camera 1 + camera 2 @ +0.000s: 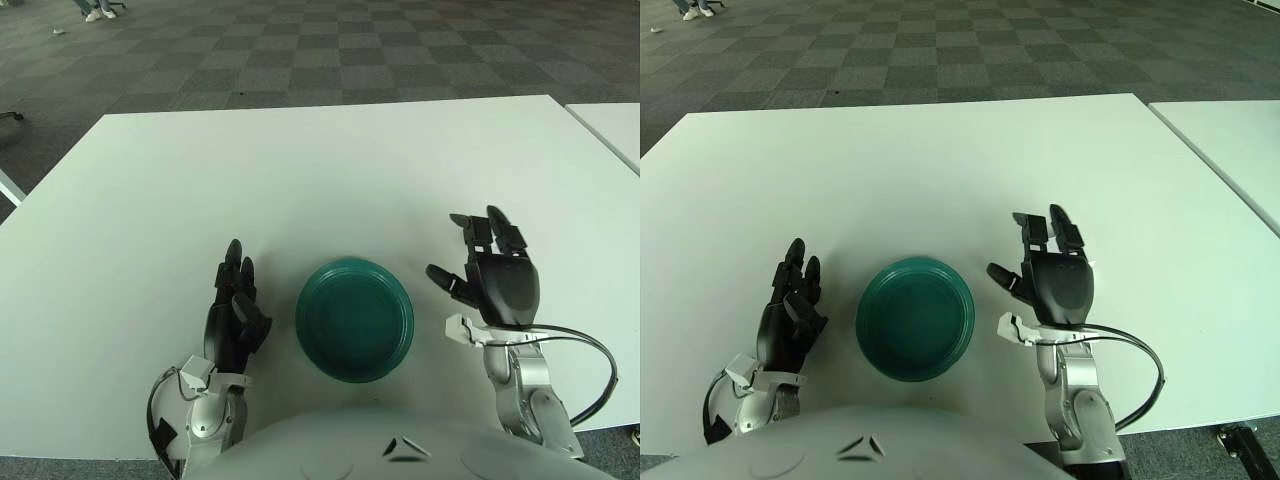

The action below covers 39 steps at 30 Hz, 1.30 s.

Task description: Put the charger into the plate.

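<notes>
We see a white table [300,170] standing on a grey chequered carpet floor [330,50]. A green plate [355,318] sits directly on the table near its front edge. A second white table [612,125] stands just beside the first on the right, a narrow gap between them.

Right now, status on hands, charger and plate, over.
Right hand raised, fingers spread, right of the round green plate. Small white charger hidden behind that hand. Left hand idle, left of plate. Plate holds nothing.
</notes>
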Motion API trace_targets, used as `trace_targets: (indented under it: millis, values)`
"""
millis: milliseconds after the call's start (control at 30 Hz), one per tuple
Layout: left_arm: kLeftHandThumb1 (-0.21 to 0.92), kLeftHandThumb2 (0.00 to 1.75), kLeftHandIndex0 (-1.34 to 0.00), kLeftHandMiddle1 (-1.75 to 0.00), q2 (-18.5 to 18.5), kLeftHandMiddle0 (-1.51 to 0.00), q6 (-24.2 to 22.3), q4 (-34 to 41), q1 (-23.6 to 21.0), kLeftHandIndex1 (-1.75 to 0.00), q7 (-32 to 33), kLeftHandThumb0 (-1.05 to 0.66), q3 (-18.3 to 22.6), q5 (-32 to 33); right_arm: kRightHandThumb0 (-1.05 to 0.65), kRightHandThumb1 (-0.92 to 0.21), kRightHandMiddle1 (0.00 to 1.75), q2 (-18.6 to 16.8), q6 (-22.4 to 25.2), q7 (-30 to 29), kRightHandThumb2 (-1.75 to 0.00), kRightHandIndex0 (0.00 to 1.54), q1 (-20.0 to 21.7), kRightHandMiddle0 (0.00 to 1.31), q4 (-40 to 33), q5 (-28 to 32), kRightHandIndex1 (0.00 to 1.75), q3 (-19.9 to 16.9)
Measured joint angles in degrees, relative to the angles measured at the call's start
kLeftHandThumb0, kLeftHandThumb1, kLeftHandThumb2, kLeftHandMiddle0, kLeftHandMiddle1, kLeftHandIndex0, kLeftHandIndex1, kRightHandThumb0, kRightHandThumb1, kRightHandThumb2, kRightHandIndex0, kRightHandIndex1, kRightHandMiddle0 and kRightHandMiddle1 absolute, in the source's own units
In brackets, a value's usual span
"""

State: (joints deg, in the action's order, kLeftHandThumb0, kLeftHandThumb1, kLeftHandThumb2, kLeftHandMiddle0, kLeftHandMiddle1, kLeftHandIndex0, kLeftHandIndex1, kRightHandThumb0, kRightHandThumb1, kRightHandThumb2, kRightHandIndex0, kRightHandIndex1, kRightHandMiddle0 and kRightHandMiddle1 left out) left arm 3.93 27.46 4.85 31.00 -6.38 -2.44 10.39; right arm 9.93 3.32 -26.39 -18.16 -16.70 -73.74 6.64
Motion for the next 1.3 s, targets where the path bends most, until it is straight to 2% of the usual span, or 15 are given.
trace_targets:
  millis: [133, 333, 600, 967, 1133, 1300]
  values:
    - [0.92, 1.12, 0.0, 0.0, -0.48, 0.0, 0.01, -0.33, -0.22, -0.26, -0.51, -1.05, 0.58, 0.47, -0.95, -0.92, 0.81, -0.01, 3.07, -1.07, -0.64, 0.22, 1.94, 0.0, 1.58, -1.38, 0.0, 1.0]
    - [0.92, 1.12, 0.0, 0.0, -0.72, 0.0, 0.05, -1.05, -0.72, -0.28, -1.97, -1.05, 1.69, 2.42, -0.97, -0.92, 0.76, 0.27, 7.79, -2.17, -0.7, 0.22, 5.48, 0.0, 7.9, -1.28, 0.0, 1.15]
    - [0.92, 1.13, 0.0, 0.0, -0.6, 0.0, 1.24, -2.46, -1.36, -0.28, -3.08, -1.05, 2.72, 3.9, -0.96, -0.92, 0.7, 0.51, 12.63, -2.89, -0.75, 0.25, 7.69, 0.0, 10.06, 0.25, 0.02, 0.9]
    - [0.92, 1.13, 0.0, 0.0, -0.55, 0.0, 1.05, -2.75, -1.56, -0.24, -3.14, -1.05, 3.14, 4.19, -0.98, -0.92, 0.64, 1.32, 16.01, -2.36, -0.82, 0.26, 10.92, 0.0, 13.75, 3.56, 0.02, 0.82]
    - [0.92, 1.12, 0.0, 0.0, -0.66, 0.0, 1.23, -2.8, -1.63, -0.22, -3.29, -1.05, 3.22, 4.17, -0.97, -0.92, 0.6, 3.16, 16.43, -2.23, -0.77, 0.26, 14.14, 0.0, 19.02, 6.12, 0.02, 0.42]
    - [0.92, 1.1, 0.0, 0.0, -0.82, 0.0, 1.43, -2.9, -1.64, -0.21, -3.75, -1.05, 3.5, 4.21, -0.95, -0.92, 0.58, 3.87, 18.83, -1.37, -0.73, 0.26, 15.43, 0.0, 20.32, 7.1, 0.01, 0.58]
